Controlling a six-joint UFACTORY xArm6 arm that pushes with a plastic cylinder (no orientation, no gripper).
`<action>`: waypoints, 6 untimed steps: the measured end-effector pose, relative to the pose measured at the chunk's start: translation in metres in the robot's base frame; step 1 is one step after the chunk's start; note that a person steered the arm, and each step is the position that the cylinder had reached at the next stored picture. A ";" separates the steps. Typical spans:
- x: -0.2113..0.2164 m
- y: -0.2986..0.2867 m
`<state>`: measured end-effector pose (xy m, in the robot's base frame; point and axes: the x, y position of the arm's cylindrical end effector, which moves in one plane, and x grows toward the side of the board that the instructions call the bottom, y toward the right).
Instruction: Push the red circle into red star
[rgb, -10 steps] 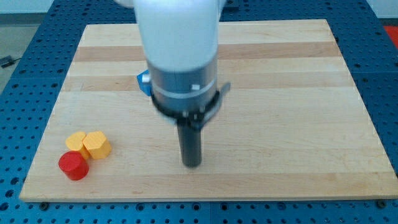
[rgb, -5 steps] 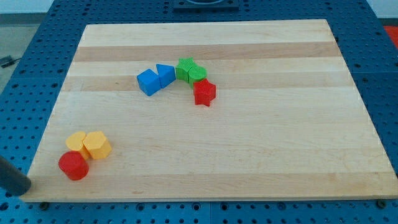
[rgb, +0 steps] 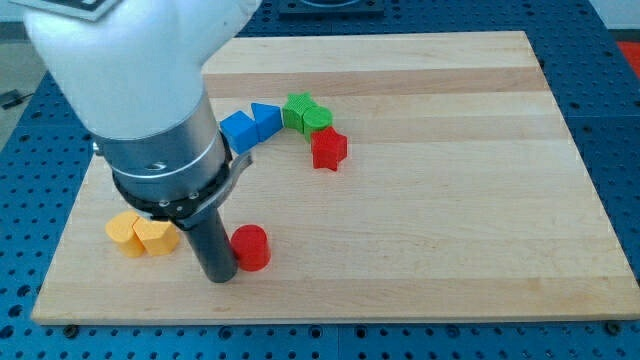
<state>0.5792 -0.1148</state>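
The red circle (rgb: 250, 247) is a short red cylinder near the board's bottom edge, left of centre. My tip (rgb: 219, 277) stands right against its left side. The red star (rgb: 328, 149) lies up and to the right of the circle, well apart from it. The arm's white and grey body covers the board's upper left.
A blue cube (rgb: 238, 131) and a blue triangle (rgb: 265, 119) lie left of the star, with two green blocks (rgb: 306, 113) just above it. Two yellow blocks (rgb: 142, 235) sit left of my tip. The wooden board (rgb: 450, 200) rests on a blue perforated table.
The red circle has slid right along the bottom edge, away from the yellow blocks. My tip has come from the bottom left corner to the circle's left side. The yellow blocks stayed where they were.
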 end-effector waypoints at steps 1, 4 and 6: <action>0.015 0.000; -0.028 0.016; -0.076 0.017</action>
<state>0.5032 -0.0975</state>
